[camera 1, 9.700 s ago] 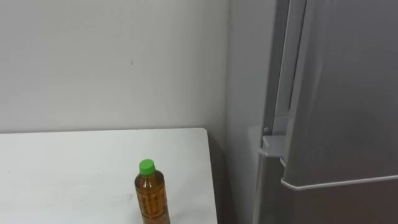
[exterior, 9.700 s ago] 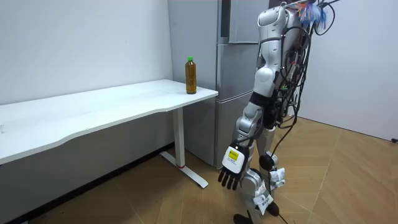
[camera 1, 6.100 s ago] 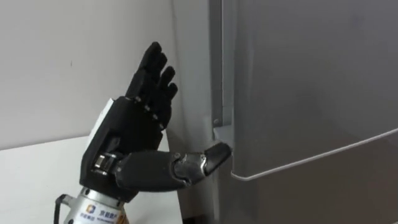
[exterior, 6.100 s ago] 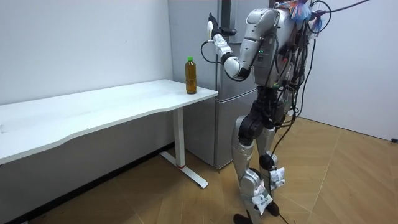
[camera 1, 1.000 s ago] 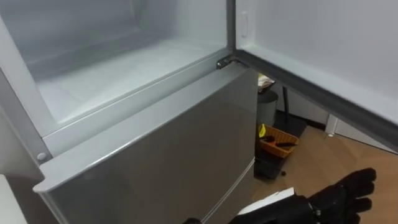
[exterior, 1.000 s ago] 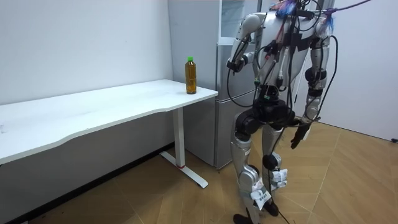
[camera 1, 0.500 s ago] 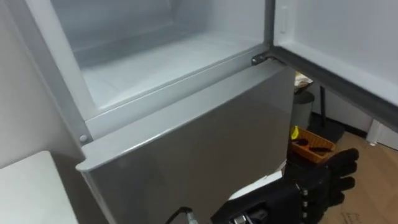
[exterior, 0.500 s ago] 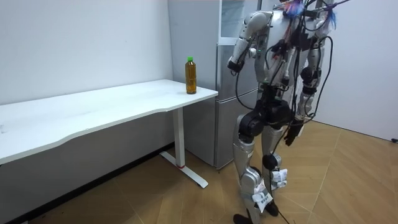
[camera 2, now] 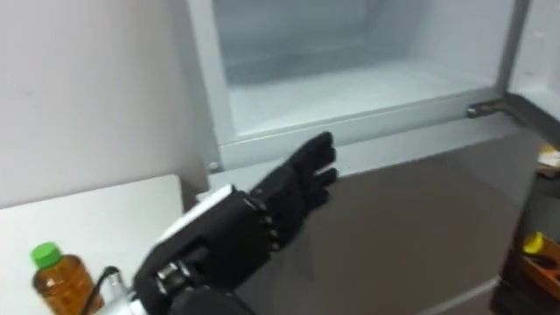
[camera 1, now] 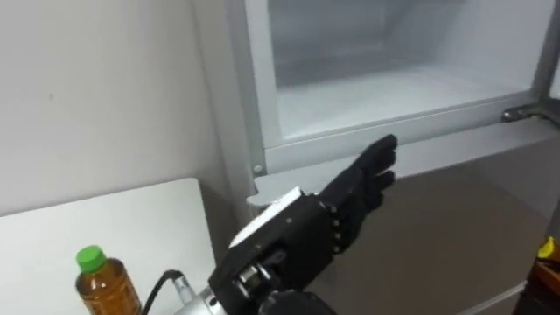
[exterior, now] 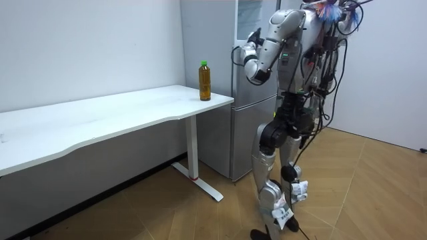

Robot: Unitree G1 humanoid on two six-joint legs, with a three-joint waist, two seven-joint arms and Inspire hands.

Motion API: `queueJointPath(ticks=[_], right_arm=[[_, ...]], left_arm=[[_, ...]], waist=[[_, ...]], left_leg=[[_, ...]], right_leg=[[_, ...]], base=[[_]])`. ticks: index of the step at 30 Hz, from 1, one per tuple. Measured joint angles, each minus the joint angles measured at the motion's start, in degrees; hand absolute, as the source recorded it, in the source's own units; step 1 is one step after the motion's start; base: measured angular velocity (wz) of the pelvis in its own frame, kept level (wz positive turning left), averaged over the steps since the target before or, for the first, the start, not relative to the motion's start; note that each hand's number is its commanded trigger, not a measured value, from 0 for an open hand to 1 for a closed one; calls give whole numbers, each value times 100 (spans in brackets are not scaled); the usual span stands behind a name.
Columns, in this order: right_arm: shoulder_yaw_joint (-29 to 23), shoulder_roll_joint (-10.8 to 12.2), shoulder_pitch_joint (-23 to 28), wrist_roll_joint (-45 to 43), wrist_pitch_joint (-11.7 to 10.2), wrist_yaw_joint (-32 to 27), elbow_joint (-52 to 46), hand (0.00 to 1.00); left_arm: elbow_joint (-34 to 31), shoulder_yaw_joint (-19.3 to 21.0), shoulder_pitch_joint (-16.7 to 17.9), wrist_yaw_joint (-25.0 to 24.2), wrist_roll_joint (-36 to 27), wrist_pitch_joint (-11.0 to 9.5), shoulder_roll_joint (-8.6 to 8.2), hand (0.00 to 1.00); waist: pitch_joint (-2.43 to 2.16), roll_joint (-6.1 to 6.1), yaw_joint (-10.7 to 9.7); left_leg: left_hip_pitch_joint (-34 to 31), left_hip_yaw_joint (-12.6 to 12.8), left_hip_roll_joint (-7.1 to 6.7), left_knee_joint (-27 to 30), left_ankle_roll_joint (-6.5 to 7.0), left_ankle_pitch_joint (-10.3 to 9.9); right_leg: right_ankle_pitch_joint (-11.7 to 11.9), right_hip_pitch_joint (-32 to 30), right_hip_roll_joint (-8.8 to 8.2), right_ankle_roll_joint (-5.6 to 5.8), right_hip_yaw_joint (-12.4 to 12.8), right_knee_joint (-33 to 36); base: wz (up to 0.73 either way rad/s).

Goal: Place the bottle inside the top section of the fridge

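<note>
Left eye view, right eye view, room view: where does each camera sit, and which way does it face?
Left eye view: on the robot's head, looking down at the open upper fridge; the left hand shows in front of it, fingers straight.
Right eye view: beside it on the head, facing the same way; same hand.
Room view: standing off in the room, facing the robot before the fridge.
Shared: all show the bottle on the white table.
</note>
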Motion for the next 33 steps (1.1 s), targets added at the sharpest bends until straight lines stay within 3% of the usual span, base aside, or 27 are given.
queueJointPath(ticks=[3,4,5,10,17,22,23,24,28,33], right_arm=[[33,-1,25,-43,-55,-5,-18,0],[35,0,29,-64,-66,-12,-19,0],[35,0,29,-74,-74,-20,-19,0],[28,8,140,-130,-183,-80,-13,0],[-117,24,296,-274,-319,-133,-24,0],[-346,117,460,-186,-461,-146,-23,0],[-382,125,471,-174,-475,-148,-14,0],[-456,130,505,-166,-476,-157,-9,0],[-765,158,637,-200,-476,-199,-38,0],[-856,200,979,-149,-465,-238,-439,0]], left_arm=[[-181,319,65,268,163,-9,13,0],[-298,483,92,365,162,-14,7,0],[-351,563,93,421,161,-37,7,0],[-689,1340,363,867,166,-477,-12,0],[-779,2266,575,1513,520,-843,-18,0],[-1031,3083,1079,2127,633,-1297,-46,0],[-1028,3161,1126,2199,679,-1331,-51,0],[-1024,3276,1246,2406,797,-1362,-59,0],[-886,3711,1790,2997,1142,-1431,-177,0],[-352,3905,2151,3549,1126,-1456,-379,0]], waist=[[-7,5,177],[-35,47,233],[-35,47,265],[-24,51,438],[-9,21,650],[-21,27,805],[-32,57,813],[-5,19,862],[3,85,956],[-3,103,1082]], left_leg=[[-51,-88,-10,28,3,2],[-65,-117,-12,28,3,2],[-70,-131,-12,26,2,3],[37,-232,-30,13,-2,8],[111,-415,-112,25,20,21],[120,-567,-126,28,18,20],[126,-603,-136,28,18,20],[141,-640,-149,28,19,20],[206,-735,-213,24,21,19],[234,-873,-261,16,30,24]], right_leg=[[-4,5,-8,4,-49,-7],[-4,14,-9,4,-84,-5],[-4,30,-9,4,-86,-3],[-37,195,-23,12,-189,-21],[-150,300,-100,55,-330,11],[-188,363,-112,49,-456,7],[-201,378,-118,51,-480,7],[-215,398,-127,60,-497,7],[-258,502,-181,107,-566,4],[-281,566,-217,135,-655,9]], base=[[13],[8],[12],[9],[16],[10],[24],[13],[9],[12]])
